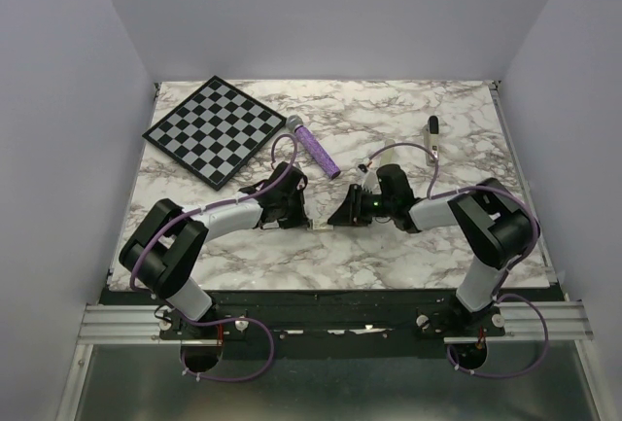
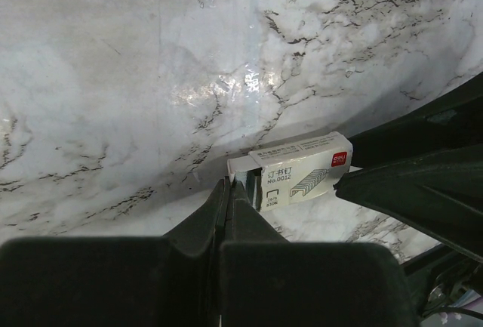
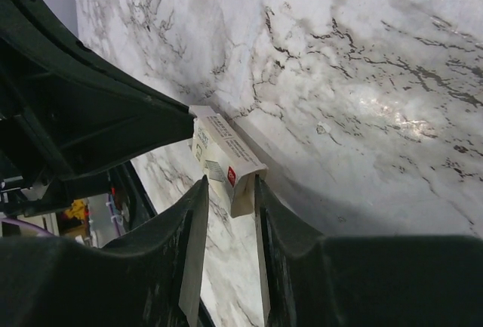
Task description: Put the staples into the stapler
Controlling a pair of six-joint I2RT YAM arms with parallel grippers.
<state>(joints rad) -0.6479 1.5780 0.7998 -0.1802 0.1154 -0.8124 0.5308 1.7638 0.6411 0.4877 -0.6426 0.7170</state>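
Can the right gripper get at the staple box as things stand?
Probably yes: the right gripper straddles one end of the box, fingers open; the left gripper sits only at the other end.

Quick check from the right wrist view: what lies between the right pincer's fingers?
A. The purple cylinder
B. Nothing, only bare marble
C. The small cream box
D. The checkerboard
C: in the right wrist view, the printed end of the small cream box pokes in between the two fingers of the right pincer, with marble tabletop behind it.
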